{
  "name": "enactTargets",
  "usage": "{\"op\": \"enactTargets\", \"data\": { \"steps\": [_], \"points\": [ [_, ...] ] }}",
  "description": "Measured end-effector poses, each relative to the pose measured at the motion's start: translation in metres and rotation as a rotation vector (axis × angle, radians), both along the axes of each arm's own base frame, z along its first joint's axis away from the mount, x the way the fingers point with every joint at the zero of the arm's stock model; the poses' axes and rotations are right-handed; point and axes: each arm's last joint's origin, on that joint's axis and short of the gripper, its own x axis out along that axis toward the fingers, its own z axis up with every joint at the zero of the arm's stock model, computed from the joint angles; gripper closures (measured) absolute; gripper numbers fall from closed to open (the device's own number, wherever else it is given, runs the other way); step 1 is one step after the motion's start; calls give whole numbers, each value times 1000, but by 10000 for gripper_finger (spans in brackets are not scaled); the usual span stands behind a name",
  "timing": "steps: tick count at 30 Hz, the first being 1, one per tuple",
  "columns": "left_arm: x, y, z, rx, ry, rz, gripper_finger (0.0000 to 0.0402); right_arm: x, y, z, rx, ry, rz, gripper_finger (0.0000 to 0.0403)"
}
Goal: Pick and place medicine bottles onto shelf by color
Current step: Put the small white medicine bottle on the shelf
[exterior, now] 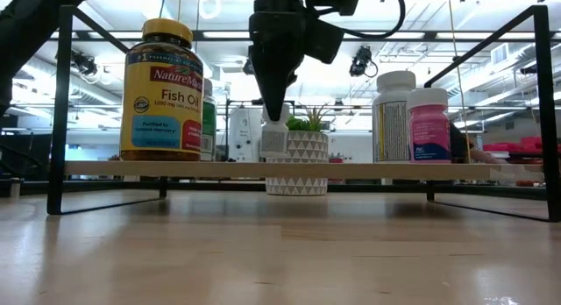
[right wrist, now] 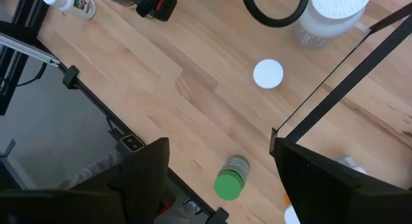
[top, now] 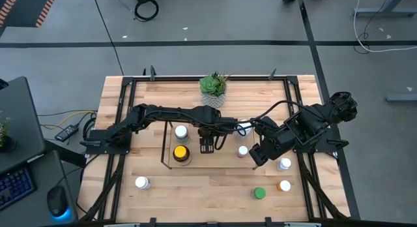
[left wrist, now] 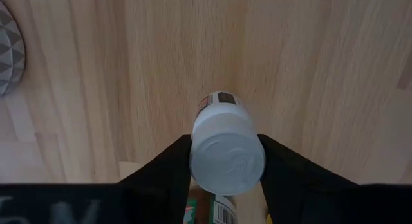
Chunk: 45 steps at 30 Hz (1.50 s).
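A white-capped medicine bottle point(left wrist: 226, 152) is held upright between the closed jaws of the left gripper point(top: 207, 145) over the wire shelf point(exterior: 263, 169) for placing, while the right gripper point(top: 257, 155) waits alongside, jaws spread and empty.

on your shelf point(exterior: 263, 168), the fish oil bottle point(exterior: 162, 90) stands at the left end, two bottles point(exterior: 410, 117) side by side at the right; the left gripper point(left wrist: 224, 161) holds a bottle point(left wrist: 226, 153) between them, the potted plant point(exterior: 298, 156) behind.
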Motion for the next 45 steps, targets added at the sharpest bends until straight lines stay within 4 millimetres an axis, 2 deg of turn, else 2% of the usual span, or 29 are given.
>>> {"op": "enactTargets", "data": {
  "steps": [8,15,19,24,27,30,38,45],
  "points": [
    [-3,1,0,3,32,-38,224,0,0,0,2,0,-3,117],
    [-1,0,0,3,13,-47,244,0,0,0,4,0,-9,117],
    [-2,0,-1,3,15,-55,240,0,0,0,5,0,-12,117],
    [-18,0,-4,4,3,-66,224,0,0,0,9,0,-23,117],
    [-31,3,-6,1,-46,-56,230,0,-1,0,-3,-7,-30,117],
    [-38,8,0,-8,-103,-41,240,0,-1,0,-17,-15,-35,117],
    [-39,19,6,-19,-130,-14,224,2,-5,0,-33,-14,-13,117],
    [-44,17,-10,-47,-84,-22,235,3,-5,0,-31,-13,-13,117]
  ]
}}
